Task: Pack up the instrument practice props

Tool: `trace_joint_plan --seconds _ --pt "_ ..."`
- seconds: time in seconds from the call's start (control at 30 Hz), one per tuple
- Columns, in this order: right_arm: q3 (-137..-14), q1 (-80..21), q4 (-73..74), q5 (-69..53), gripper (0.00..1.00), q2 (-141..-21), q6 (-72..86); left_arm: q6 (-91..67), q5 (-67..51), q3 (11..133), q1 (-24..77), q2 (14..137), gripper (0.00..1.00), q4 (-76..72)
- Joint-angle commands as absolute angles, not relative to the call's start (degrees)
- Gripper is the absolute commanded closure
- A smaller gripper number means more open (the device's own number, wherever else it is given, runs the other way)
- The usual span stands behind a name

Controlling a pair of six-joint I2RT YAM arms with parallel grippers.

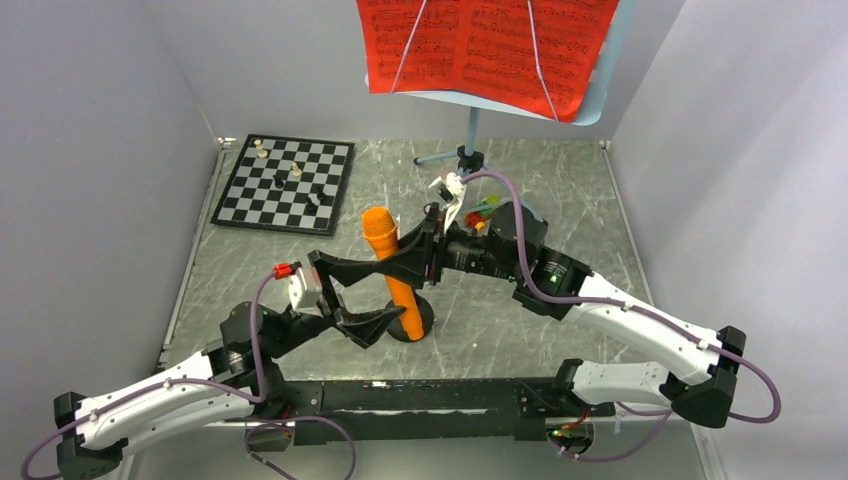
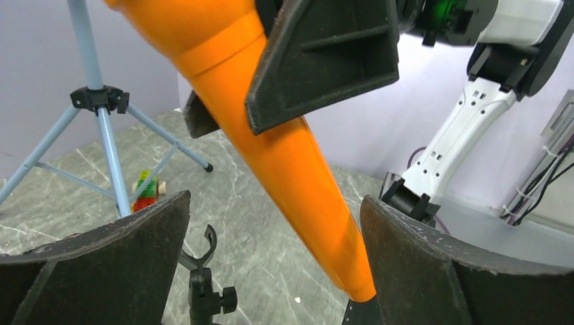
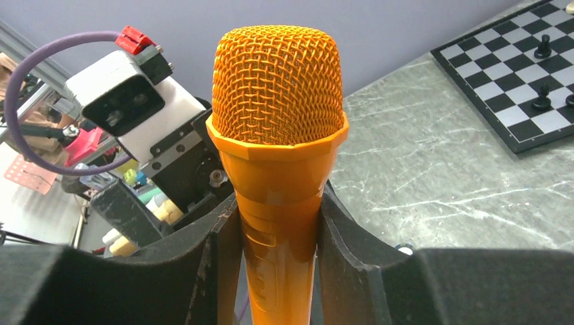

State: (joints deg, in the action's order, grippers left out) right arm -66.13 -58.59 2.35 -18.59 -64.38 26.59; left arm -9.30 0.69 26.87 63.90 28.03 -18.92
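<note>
The right gripper [image 3: 279, 223] has its jaws clamped on the handle of the orange microphone [image 3: 277, 101], just under the mesh head. The left gripper [image 2: 274, 203] has its jaws wide apart, one on each side of the lower handle and touching nothing that can be seen.

The microphone is held head up, its long axis near vertical and leaning a little. Its narrow lower end hangs in the air above the black round base [image 1: 423, 322] near the middle of the counter [image 1: 560, 190], in front of the two arm bases.

Farther back stands the light-blue music stand [image 1: 471, 125], its tripod legs spread on the counter. Its perforated tray holds the red sheet-music pages [image 1: 480, 45] facing the arms, with two thin pale strands crossing them. A small colourful toy car [image 2: 145, 189] lies by the tripod's feet, just behind the right wrist. A black-and-white chessboard [image 1: 290, 183] lies flat at the far left with a few pieces on it, well apart from the microphone.

The counter is grey and marbled with pale veins — plain pale-grey walls [image 1: 90, 150] close it in on three sides.
</note>
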Motion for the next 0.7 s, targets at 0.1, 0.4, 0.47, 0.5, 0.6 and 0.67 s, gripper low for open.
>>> trace_joint_plan --seconds 0.1,0.4,0.47,0.5,0.6,0.67 --pt "-60.92 -58.74 -13.84 -22.38 1.0 -61.65 28.05 -14.78 -3.31 25.85 62.03 28.49 0.03 -27.3" --pt "-59.04 -60.43 -19.02 -22.97 1.0 -62.63 27.82 -18.37 -9.7 26.29 60.93 33.14 0.17 -33.27" --pt "-58.84 -60.62 -19.24 -22.87 1.0 -62.46 27.69 -18.92 -9.98 25.5 60.78 33.28 0.27 -34.59" --pt "-58.8 -60.64 -19.32 -22.93 1.0 -62.41 27.54 -19.23 -9.78 24.9 60.74 33.12 0.31 -35.57" --pt "-59.05 -60.82 -18.89 -23.21 1.0 -62.58 27.21 -19.43 -9.04 23.96 60.65 32.68 0.49 -36.42" --pt "-59.06 -60.89 -18.61 -23.32 1.0 -62.45 26.84 -19.11 -8.88 24.07 60.56 32.38 0.65 -35.86"
